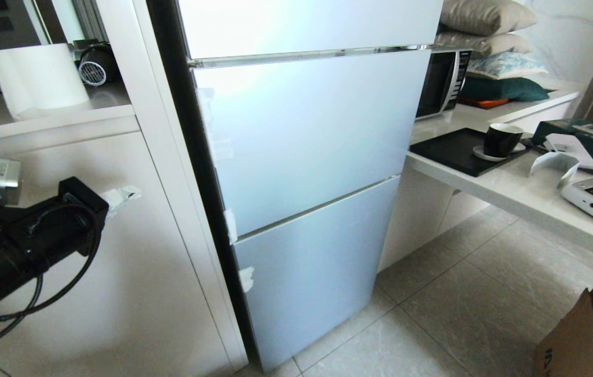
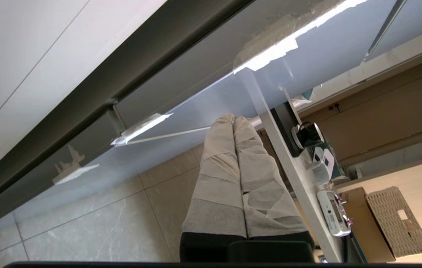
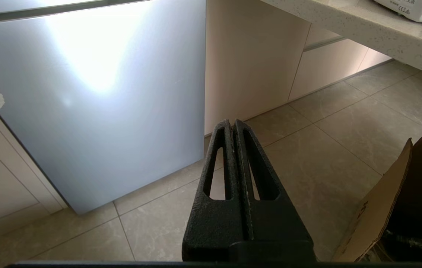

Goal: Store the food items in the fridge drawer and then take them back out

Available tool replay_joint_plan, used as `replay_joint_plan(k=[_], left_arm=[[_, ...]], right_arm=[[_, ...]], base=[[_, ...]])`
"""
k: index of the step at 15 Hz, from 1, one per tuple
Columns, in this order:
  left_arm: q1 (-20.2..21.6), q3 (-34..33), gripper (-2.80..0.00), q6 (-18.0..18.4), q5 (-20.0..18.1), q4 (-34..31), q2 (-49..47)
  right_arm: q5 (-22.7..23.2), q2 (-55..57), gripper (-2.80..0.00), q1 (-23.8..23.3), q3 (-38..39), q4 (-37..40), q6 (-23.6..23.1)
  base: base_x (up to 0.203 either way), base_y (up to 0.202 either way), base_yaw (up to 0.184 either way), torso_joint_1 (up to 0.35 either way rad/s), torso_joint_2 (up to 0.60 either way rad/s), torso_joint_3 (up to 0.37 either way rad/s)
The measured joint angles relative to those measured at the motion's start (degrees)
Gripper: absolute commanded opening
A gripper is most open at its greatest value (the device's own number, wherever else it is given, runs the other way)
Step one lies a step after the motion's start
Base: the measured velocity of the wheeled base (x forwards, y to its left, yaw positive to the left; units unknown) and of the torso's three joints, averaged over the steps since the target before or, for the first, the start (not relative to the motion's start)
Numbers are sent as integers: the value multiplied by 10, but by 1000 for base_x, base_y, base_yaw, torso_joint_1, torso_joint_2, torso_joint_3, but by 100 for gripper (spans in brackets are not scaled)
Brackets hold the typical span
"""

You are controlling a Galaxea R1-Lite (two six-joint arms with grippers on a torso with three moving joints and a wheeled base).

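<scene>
Fridge (image 1: 301, 157) is fully closed right now, all three pale blue door panels flush, so the drawer and the red fruit balls aren't visible anywhere; can't say where they sit. Left gripper (image 1: 121, 196) is up in front of the white cabinet (image 1: 92, 262) just left of the fridge, around the height of the middle door panel, tips aimed toward the fridge's dark side edge. In the left wrist view its cloth-wrapped fingers (image 2: 229, 156) are pressed together with nothing between them. Right gripper (image 3: 233, 124) hangs low over the floor tiles (image 3: 307, 149) in front of the bottom door panel, black fingers clamped tight together, also holding nothing. Off to the right, the counter (image 1: 511, 188) carries a black tray (image 1: 453, 149) with a dark cup (image 1: 500, 139) at its right edge, and a cardboard box (image 1: 589, 335) stands on the floor.
</scene>
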State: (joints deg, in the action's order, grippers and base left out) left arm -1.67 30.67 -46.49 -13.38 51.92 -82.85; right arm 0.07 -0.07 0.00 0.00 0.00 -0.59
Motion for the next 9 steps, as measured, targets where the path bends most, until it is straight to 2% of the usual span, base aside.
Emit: replay_joint_plan(k=[9], left_arm=[[-5,47,-280,-2,0,0,-51]], right_arm=[[0,0,-280,0,0,0,0]], base=[[0,0,0,0,0,0]])
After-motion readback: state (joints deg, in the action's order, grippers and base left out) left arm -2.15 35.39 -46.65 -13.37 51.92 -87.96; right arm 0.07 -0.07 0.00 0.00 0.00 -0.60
